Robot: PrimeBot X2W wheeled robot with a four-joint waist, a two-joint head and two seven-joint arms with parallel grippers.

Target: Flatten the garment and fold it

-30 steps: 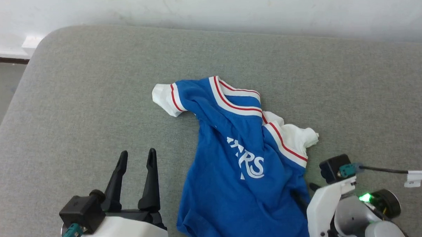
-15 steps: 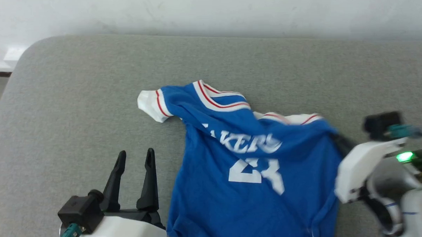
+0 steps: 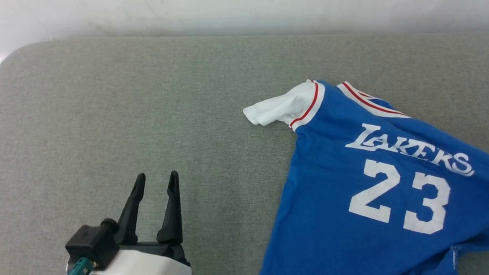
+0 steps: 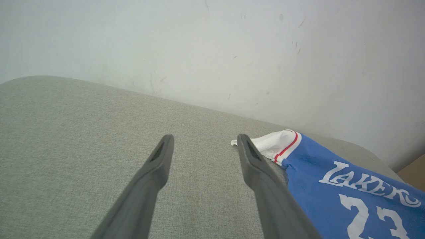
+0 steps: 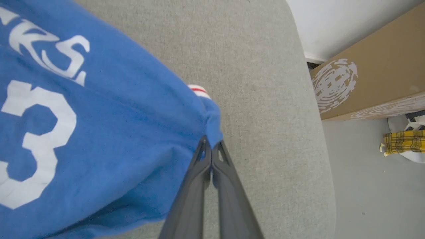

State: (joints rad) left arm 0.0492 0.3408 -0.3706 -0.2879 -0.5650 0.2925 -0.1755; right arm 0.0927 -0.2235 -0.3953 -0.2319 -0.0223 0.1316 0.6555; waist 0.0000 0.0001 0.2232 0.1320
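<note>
Between the tips of the right gripper (image 5: pixel 211 146), pinching a blue edge of the garment (image 3: pixel 376 181) over the grey cushion (image 3: pixel 145 96), fingers pressing together beside a scrap of red-striped white trim, with a cardboard box (image 5: pixel 365 83) standing off beyond the cushion's end. Well to the right of the left gripper (image 3: pixel 157 177), lying chest-up with white lettering and a 23 facing upward, with one white sleeve reaching nearest that gripper's right finger. Hovering low over the cushion with fingers spread apart, gripping nothing, pointing toward the pale wall (image 4: pixel 199 49).
</note>
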